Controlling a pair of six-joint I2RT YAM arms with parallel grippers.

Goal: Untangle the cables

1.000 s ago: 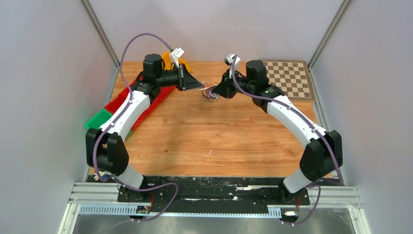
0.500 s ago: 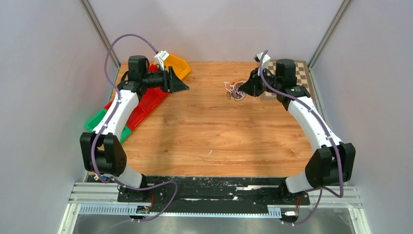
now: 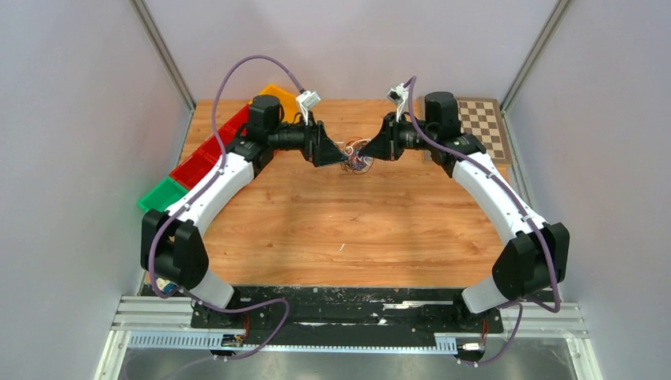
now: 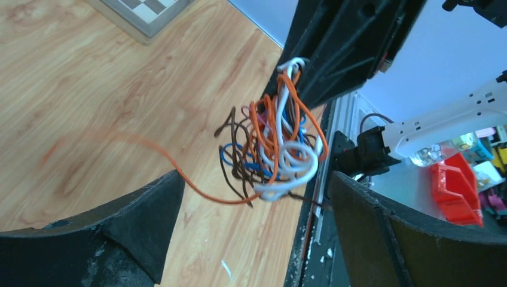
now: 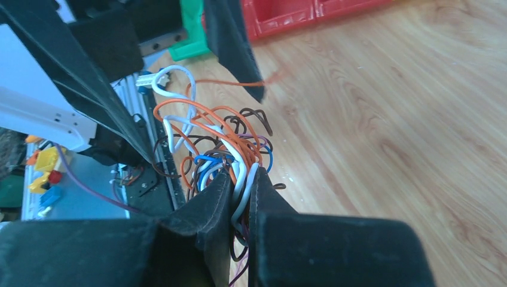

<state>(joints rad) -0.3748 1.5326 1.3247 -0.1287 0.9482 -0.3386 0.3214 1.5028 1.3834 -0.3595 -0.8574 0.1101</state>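
Jaws of the left gripper (image 4: 254,182) gape beside the cables (image 4: 272,149); the right gripper (image 5: 242,179) pinches them. Strands blur together, so closing may catch several and tighten the knot.

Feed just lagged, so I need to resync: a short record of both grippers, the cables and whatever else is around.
left gripper: open, facing the cables, holding nothing
right gripper: shut on the cables
cables: one tangle, white, orange, dark and blue, bunched between the two grippers; one orange strand trails loose
bins: red, green, orange, far left of the table
checkerboard: far right corner
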